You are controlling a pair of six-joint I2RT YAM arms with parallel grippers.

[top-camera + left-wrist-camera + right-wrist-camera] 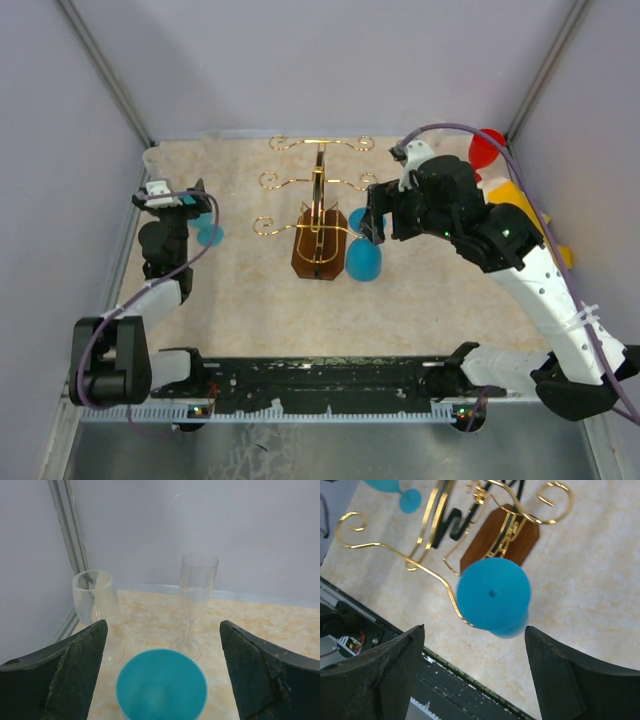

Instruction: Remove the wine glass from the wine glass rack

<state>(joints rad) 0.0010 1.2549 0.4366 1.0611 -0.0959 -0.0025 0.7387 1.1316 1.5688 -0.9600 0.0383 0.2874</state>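
Hanging foot-up, stem vertical, from the rack's [319,200] near right arm, the blue wine glass [492,594] sits at the open fingers of our right gripper [474,630] (our left gripper [162,630], also open, is well apart).

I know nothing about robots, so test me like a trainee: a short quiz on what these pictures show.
1. True or false: the right gripper is shut on the blue glass hanging from the rack.
2. What colour is the rack's base? A gold, B brown, C blue.
3. In the left wrist view, how many clear glasses stand beyond the left gripper?

Key:
1. False. Its fingers stand open on either side of the glass.
2. B.
3. Two.
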